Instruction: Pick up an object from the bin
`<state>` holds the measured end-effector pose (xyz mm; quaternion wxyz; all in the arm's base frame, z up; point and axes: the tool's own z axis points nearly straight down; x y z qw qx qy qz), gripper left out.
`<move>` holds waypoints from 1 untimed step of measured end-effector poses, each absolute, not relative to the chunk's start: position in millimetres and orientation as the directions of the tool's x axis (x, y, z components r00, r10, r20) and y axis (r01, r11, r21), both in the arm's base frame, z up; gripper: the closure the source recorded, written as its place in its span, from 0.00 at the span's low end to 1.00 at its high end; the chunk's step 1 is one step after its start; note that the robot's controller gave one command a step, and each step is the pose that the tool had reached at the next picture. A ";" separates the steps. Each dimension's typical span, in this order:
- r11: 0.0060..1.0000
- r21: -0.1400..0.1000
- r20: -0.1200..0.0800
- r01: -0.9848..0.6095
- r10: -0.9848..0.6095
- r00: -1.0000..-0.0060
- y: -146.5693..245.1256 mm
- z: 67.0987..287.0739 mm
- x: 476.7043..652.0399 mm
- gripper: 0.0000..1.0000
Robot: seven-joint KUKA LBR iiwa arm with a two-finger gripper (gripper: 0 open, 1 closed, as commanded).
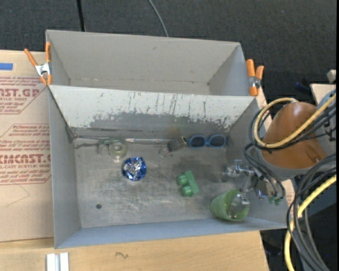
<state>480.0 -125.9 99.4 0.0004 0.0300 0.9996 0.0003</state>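
Observation:
My gripper (239, 199) is low in the bin's front right corner, right over a round green cup-like thing (223, 208) that lies against the front wall. The gripper partly covers that thing's right side. A small green block (187, 184) lies on the floor a little to the left of it. A pair of blue sunglasses (207, 141) rests along the back wall, behind the gripper.
A blue and white crumpled ball (134, 169) lies left of centre. A clear glassy thing (116, 148) and a thin metal rod (141, 141) sit along the back wall. The arm with its orange cover and cables hangs over the right rim.

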 end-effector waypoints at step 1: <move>0.997 0.003 -0.015 0.078 0.078 -0.997 -139.7 74.5 485.5 0.00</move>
